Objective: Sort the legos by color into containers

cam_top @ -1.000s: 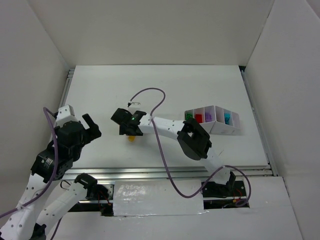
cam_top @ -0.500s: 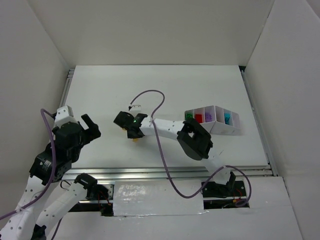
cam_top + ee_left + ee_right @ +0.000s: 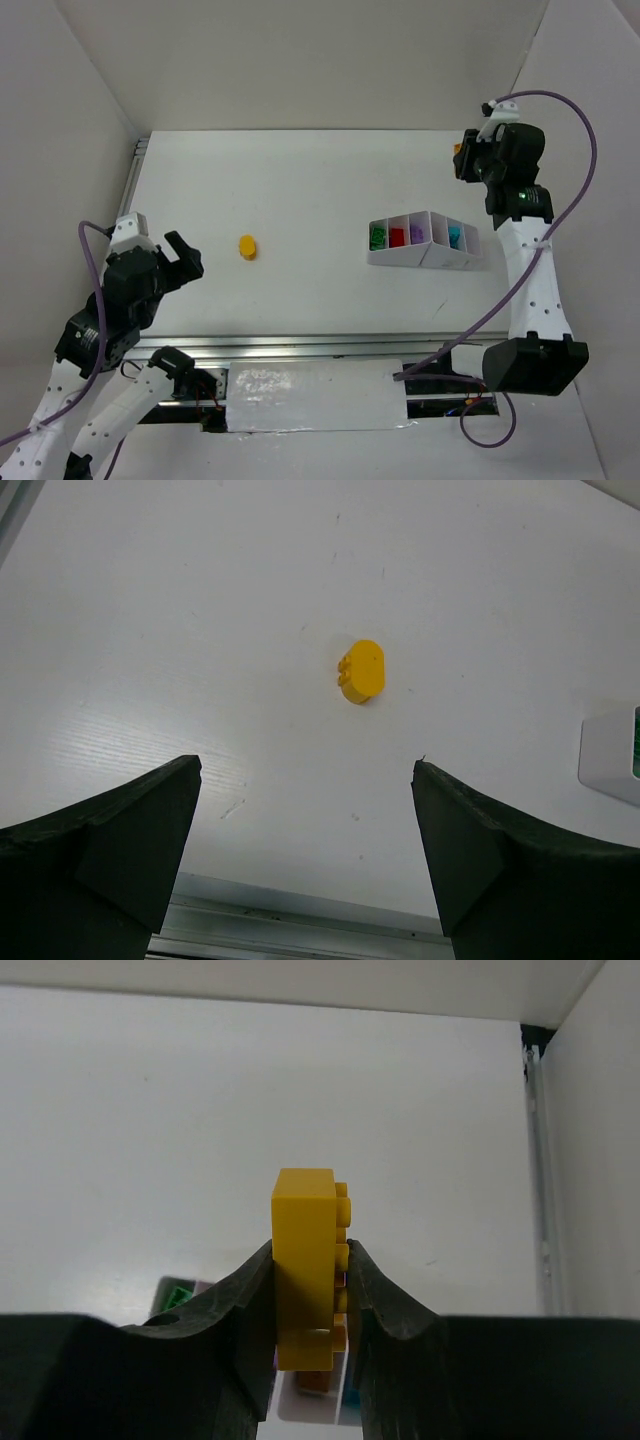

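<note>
Right pincer [image 3: 310, 1252], upper right of top view, clamped on yellow brick [image 3: 303, 1218], studs toward one finger. Likely rigid, light, slick; flat sides should grip best. Second yellow piece [image 3: 246, 246] centre-left on worktop [image 3: 320, 180]. Left pincer [image 3: 305, 780] wide, empty. Tray [image 3: 425, 258] right of centre.

A: How much of the tray [image 3: 608, 760] shows from the left wrist?
B: One corner; the picture's right edge cuts off the rest
A: And from the right wrist?
B: The held yellow brick [image 3: 303, 1270] and the fingers [image 3: 225, 1332] hide most of it. From above, its bricks [image 3: 397, 237] show in four colours: green, red, purple and cyan
</note>
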You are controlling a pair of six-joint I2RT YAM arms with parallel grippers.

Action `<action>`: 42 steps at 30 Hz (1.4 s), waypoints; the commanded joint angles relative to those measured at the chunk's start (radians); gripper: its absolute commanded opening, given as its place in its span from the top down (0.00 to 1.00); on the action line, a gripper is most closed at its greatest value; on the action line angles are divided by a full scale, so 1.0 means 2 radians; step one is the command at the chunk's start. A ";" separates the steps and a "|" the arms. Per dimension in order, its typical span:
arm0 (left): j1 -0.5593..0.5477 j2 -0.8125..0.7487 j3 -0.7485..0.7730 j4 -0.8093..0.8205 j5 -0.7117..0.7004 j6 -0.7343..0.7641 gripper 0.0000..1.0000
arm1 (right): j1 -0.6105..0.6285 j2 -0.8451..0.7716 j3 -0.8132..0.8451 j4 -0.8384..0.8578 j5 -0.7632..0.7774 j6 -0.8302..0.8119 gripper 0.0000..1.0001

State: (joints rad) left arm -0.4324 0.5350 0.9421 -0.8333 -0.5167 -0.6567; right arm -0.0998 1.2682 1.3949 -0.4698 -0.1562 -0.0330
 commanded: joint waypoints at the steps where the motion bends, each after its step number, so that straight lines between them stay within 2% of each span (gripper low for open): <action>1: 0.001 -0.014 -0.002 0.026 0.010 0.016 0.01 | 0.009 -0.004 -0.019 -0.035 -0.021 -0.127 1.00; 2: 0.001 -0.016 -0.002 0.027 0.012 0.017 0.01 | -0.014 0.002 -0.021 -0.040 0.003 -0.128 1.00; 5: -0.003 -0.019 -0.003 0.029 0.015 0.019 0.00 | -0.067 0.009 -0.049 -0.056 -0.017 -0.138 1.00; 8: -0.013 -0.023 -0.002 0.026 0.008 0.018 0.01 | -0.099 -0.004 -0.120 0.000 -0.034 -0.147 1.00; 16: -0.038 -0.035 0.000 0.014 -0.015 0.003 0.00 | -0.119 0.031 -0.145 -0.010 -0.041 -0.191 1.00; 22: -0.050 -0.034 0.000 0.012 -0.017 0.002 0.01 | -0.156 0.032 -0.187 0.017 -0.040 -0.184 1.00; 26: -0.057 -0.029 0.001 0.012 -0.017 0.002 0.01 | -0.156 0.042 -0.190 0.020 -0.026 -0.183 0.98; 28: -0.060 -0.027 0.001 0.012 -0.018 0.001 0.00 | -0.157 0.045 -0.197 0.021 -0.026 -0.182 0.87; 31: -0.061 -0.025 0.001 0.011 -0.019 0.000 0.01 | -0.157 0.036 -0.219 0.033 -0.045 -0.194 0.87; 32: -0.061 -0.024 0.002 0.010 -0.020 0.000 0.01 | -0.158 0.034 -0.224 0.038 -0.044 -0.196 0.90; 37: -0.061 -0.025 0.003 0.009 -0.022 -0.001 0.01 | -0.157 0.030 -0.251 0.056 -0.027 -0.194 0.90; 42: -0.062 -0.026 0.002 0.009 -0.022 -0.001 0.00 | -0.157 0.039 -0.238 0.046 -0.029 -0.189 0.81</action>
State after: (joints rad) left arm -0.5510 0.4767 0.9421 -0.8299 -0.5457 -0.6582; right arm -0.4152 1.3521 0.8909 -0.4076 -0.2180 -0.4099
